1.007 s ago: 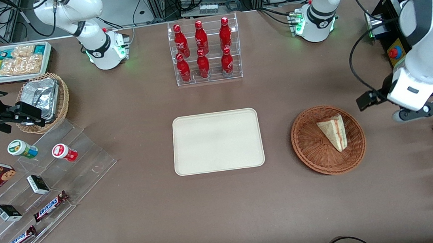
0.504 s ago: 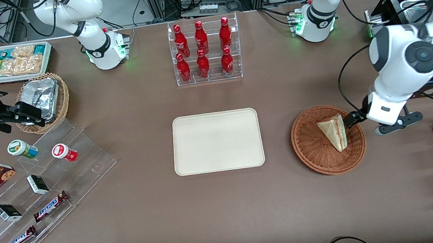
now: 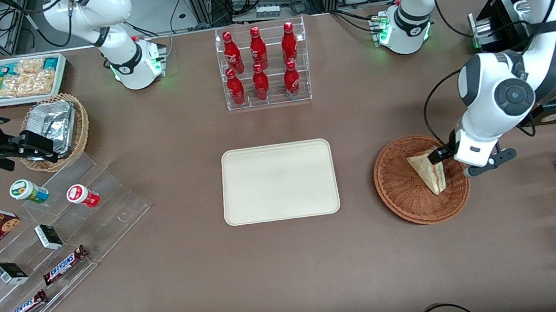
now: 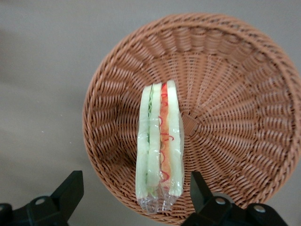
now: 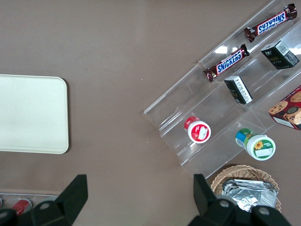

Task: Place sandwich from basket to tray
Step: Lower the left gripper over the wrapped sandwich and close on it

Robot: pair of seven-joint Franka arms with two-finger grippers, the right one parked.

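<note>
My gripper [image 4: 134,195] hovers over the basket [image 3: 404,200] at the front view's right, fingers [image 4: 69,190] spread astride the sandwich [image 4: 159,150]. Next I should descend, pinch it, then carry it to the tray [image 3: 279,181].

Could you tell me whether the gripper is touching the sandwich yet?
Apart: in the left wrist view the open gripper straddles the sandwich in the basket, with gaps beside both fingers.

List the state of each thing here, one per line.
sandwich: wrapped, on edge in the basket, not gripped.
basket: upright, holds only the sandwich.
tray: bare, flat on the table.
gripper: open, above the sandwich, fingers either side.
red bottles: upright in their rack.
</note>
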